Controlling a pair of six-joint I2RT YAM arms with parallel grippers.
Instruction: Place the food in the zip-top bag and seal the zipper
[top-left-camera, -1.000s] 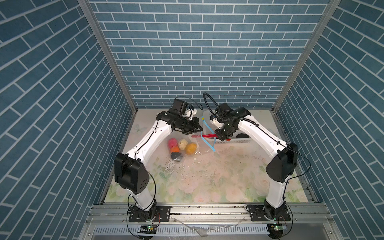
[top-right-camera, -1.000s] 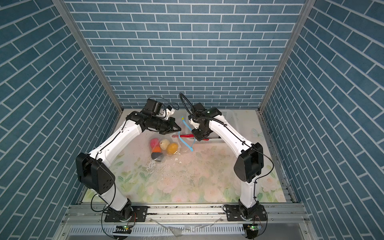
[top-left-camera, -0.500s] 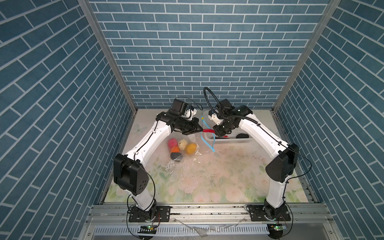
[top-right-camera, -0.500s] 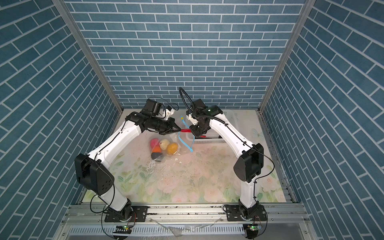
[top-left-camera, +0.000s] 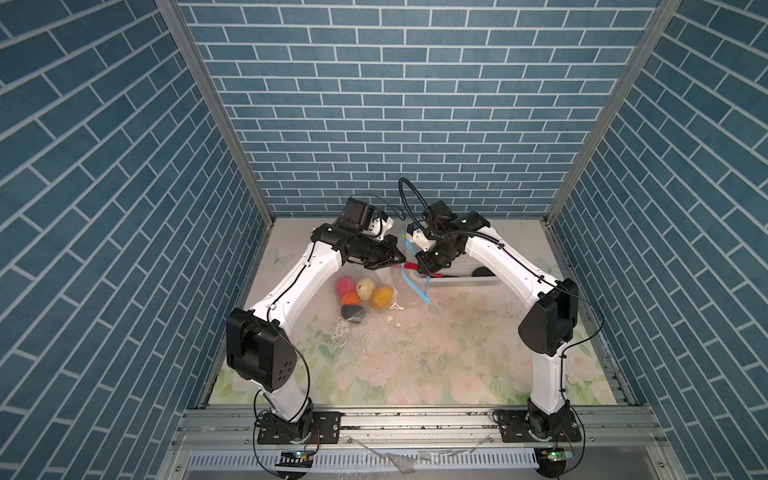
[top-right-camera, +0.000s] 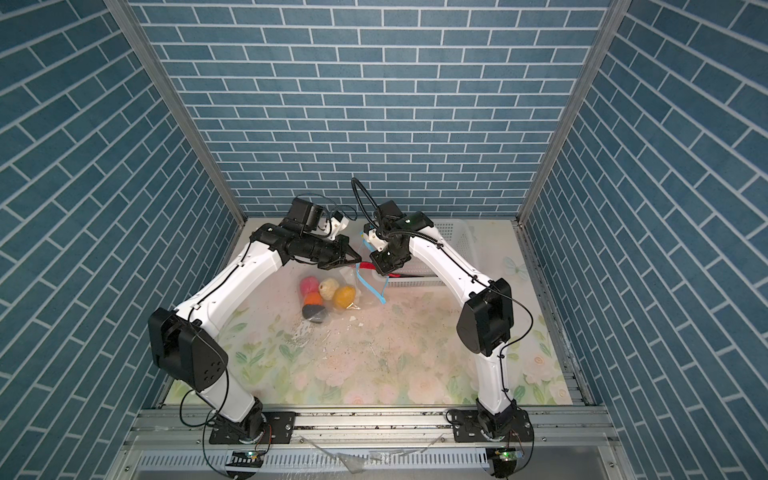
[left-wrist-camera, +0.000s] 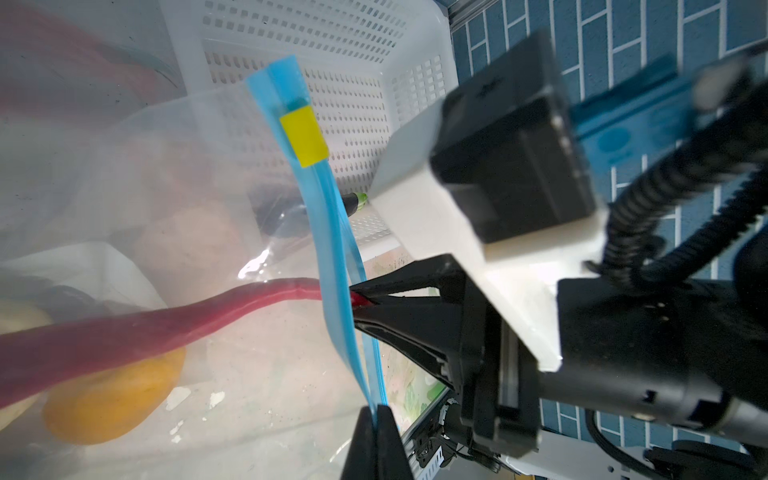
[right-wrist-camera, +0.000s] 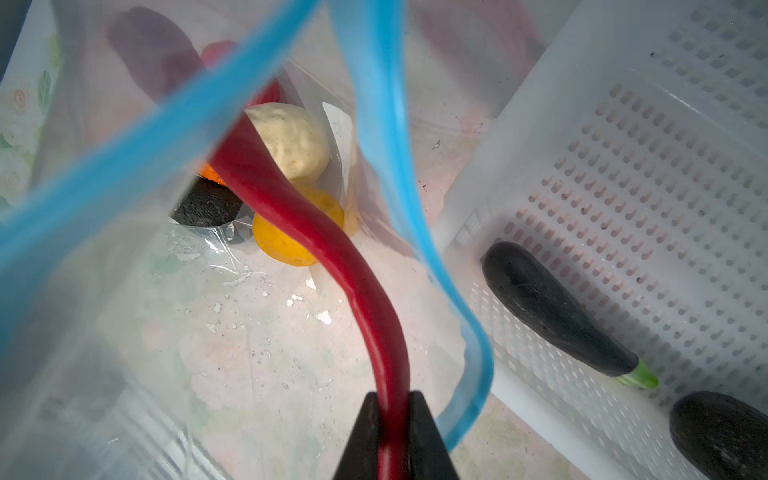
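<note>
Left gripper (left-wrist-camera: 376, 419) is clamped on the zipper (left-wrist-camera: 332, 232), holding one lip of the zip-top bag (top-left-camera: 397, 286) up so the mouth gapes. The bag's belly lies on the bench (top-left-camera: 415, 365) with the pink bumpy ball (top-left-camera: 345, 286), orange ball (top-left-camera: 350, 299), a black lump (top-left-camera: 353, 312), cream lump (top-left-camera: 365, 288) and yellow-orange fruit (top-left-camera: 381, 297) inside. The yellow tab (left-wrist-camera: 303, 136) sits near the zipper's other end, well away from the pinch. The red chilli (right-wrist-camera: 332, 249) runs in through the mouth, its far end over the loaded pieces. Right gripper (right-wrist-camera: 392, 409) pinches its near end, jaws narrow. Right of that, the white perforated basket (right-wrist-camera: 623, 166) holds the dark aubergine (right-wrist-camera: 552, 311) and another black lump (right-wrist-camera: 719, 432).

Step, as I read it: loading, chilli mid-insert. Next move calls for getting the chilli fully past both zipper lips, releasing it, then backing out without snagging the film. Two pieces are left in the basket before sealing.

Bench: pale floral-print sheet, scattered white flecks. Room: blue brick-pattern walls (top-left-camera: 395, 104) on three sides, aluminium rail (top-left-camera: 415, 419) at the front.
</note>
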